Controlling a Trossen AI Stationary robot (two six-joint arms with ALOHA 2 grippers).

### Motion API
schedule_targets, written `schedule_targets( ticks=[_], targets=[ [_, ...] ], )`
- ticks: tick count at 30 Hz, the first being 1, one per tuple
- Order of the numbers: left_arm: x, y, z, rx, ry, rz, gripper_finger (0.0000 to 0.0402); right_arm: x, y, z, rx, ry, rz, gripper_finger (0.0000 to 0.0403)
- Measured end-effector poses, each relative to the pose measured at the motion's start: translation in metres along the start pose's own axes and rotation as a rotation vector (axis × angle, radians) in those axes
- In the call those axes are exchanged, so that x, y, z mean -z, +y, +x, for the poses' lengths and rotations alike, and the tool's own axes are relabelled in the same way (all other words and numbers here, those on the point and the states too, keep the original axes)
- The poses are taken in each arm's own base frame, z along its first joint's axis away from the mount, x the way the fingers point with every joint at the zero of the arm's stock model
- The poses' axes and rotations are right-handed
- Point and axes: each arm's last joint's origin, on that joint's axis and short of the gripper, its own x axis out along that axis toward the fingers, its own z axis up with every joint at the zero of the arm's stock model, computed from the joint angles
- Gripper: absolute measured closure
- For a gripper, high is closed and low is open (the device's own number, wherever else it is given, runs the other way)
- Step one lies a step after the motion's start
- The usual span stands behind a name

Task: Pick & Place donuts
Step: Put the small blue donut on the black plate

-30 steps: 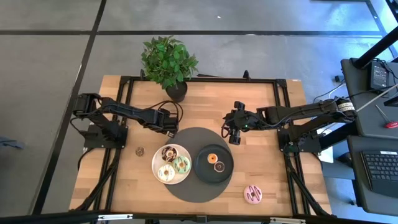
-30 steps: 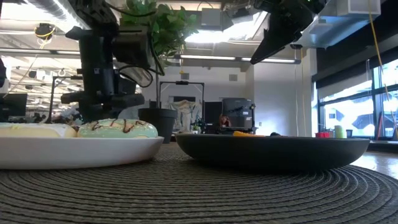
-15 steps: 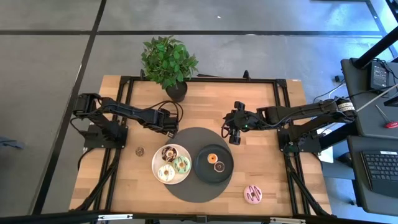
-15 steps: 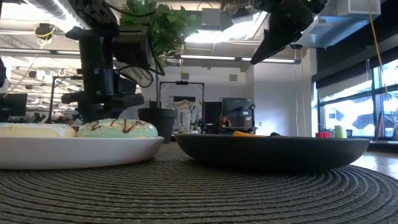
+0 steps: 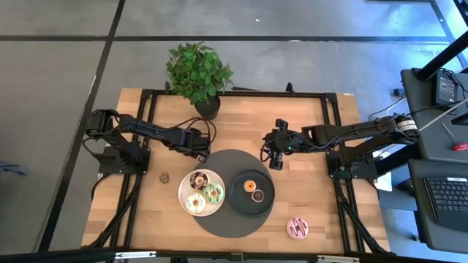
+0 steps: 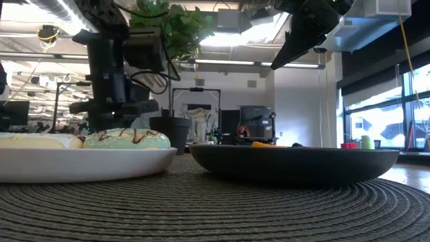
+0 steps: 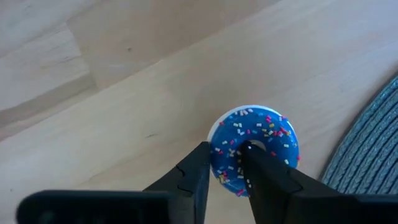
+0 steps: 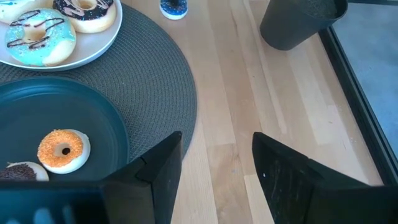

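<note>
Blue donut [image 7: 254, 149] | left hand [image 7: 225, 180] pinching its ring, wrist view only | right hand [image 8: 214, 163] agape, empty

No words or numbers are showing anywhere that can be read. The far room in the low view is looking too blurry, so maybe small signs are hiding there.

- The right claw [image 8: 214, 168] hangs with its fingers spread wide over the wooden surface [image 8: 261, 112], beside the round grey mat [image 8: 146, 93].
- On the mat, a black plate [image 8: 37, 115] holds an orange donut [image 8: 63, 150].
- Beyond it, a white plate [image 8: 93, 46] holds a green donut [image 8: 38, 38].
</note>
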Motion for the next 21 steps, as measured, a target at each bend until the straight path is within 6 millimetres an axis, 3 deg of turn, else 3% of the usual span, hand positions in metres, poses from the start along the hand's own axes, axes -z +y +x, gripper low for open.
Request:
schedule_targets(
  ticks=[11,21],
  targets=[
    [-0.006,-0.001,0.001,-0.014,-0.080,0.125,0.0383,0.000,0.000,0.000,0.000,-0.002,-0.015,0.0207],
    [-0.019,-0.041,-0.013,0.316,-0.363,0.247,0.0393,-0.010,0.006,0.009,-0.084,-0.080,-0.047,0.0207]
  ],
)
